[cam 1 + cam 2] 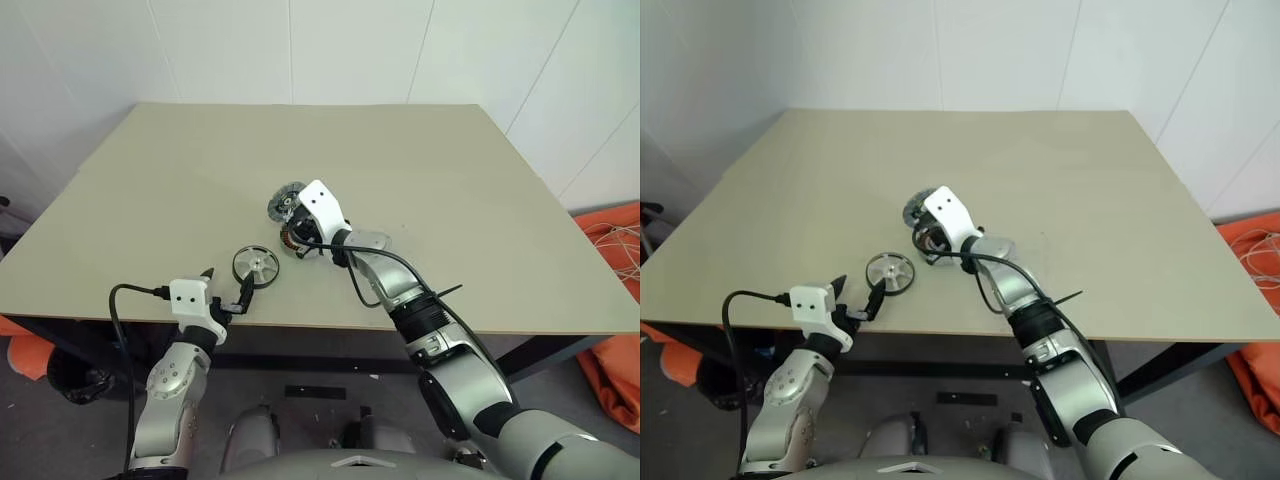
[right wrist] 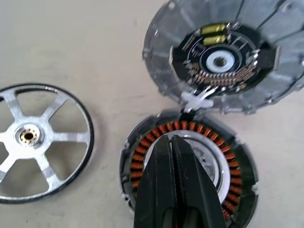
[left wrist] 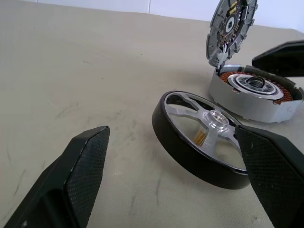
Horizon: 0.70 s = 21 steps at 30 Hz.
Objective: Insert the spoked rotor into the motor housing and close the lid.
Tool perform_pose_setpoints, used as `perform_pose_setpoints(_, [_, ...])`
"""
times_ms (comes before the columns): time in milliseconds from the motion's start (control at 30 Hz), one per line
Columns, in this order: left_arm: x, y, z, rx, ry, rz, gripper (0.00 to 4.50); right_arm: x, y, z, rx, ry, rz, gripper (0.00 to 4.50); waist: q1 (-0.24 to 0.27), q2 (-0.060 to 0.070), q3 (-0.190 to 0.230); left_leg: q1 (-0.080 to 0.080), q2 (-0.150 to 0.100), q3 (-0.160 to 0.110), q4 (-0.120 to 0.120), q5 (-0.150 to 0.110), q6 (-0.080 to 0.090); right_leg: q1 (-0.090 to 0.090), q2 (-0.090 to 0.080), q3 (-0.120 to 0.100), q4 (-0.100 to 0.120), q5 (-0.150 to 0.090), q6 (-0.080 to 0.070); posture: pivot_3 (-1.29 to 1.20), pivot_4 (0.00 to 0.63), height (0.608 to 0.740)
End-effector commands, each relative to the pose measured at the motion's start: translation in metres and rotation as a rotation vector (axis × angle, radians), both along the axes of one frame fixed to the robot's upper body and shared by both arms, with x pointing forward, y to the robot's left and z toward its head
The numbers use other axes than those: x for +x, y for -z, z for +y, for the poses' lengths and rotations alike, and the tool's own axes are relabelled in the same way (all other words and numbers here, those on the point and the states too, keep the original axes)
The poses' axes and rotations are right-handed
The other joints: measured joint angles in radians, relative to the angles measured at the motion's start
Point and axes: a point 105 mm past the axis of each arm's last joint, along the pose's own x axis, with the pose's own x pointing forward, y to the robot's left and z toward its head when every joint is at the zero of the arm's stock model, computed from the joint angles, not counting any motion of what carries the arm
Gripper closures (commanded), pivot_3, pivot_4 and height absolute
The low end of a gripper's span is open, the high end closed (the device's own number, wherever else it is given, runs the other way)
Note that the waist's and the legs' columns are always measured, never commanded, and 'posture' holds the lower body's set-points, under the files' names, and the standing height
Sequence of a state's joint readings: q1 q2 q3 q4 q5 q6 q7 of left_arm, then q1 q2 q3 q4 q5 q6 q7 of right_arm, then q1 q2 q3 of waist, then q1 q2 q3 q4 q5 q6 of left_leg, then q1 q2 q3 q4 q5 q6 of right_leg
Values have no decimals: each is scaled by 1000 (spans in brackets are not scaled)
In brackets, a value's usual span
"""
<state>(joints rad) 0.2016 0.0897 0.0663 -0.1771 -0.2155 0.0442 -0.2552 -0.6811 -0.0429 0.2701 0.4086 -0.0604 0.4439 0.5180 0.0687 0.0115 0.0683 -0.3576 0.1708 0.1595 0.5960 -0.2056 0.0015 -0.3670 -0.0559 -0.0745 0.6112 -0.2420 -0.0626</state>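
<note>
Beige flat surface [image 1: 180,190] carrying the three motor parts near its front-centre. Nearest the front edge, left pincer [image 1: 229,289], black fingers spread wide, level, empty. Just beyond it at about 1 o'clock, the spoked rotor [image 1: 256,265], a round silver metal wheel with flat spokes, small centre hub and dark outer rim, lying on the surface, one edge slightly raised. At 2 o'clock from the rotor, close beside it but apart, the motor housing [image 2: 190,173], a short silver-walled cup ringed with copper-brown windings. Right pincer [image 2: 173,187], fingers pressed together, tips over the housing's centre, gripping nothing. Farthest, at 12 o'clock from the housing, the lid [image 2: 223,54], a grey disc with a dark circuit face, tilted up and joined to the housing's rim.
</note>
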Motion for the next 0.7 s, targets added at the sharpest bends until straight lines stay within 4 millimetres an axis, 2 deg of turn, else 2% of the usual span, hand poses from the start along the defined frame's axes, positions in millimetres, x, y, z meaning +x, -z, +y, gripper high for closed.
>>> perform_pose_setpoints(33, [2, -12, -2, 0, 11, -47, 0, 1, -15, 5, 22, -16, -45, 4471, 0, 0, 0, 0, 0, 0, 0, 0, 0, 0, 0, 0, 0, 0, 0, 0, 0, 740])
perform_pose_setpoints(267, [2, -13, -3, -2, 12, -49, 0, 4, -12, 2, 16, 2, -36, 4471, 0, 0, 0, 0, 0, 0, 0, 0, 0, 0, 0, 0, 0, 0, 0, 0, 0, 740])
perform_pose_setpoints(700, [2, -12, -4, -4, 15, -48, 0, 14, 9, -12, -26, 76, 6, 4471, 0, 0, 0, 2, 0, 0, 0, 0, 0, 1, 0, 0, 0, 0, 0, 0, 0, 740])
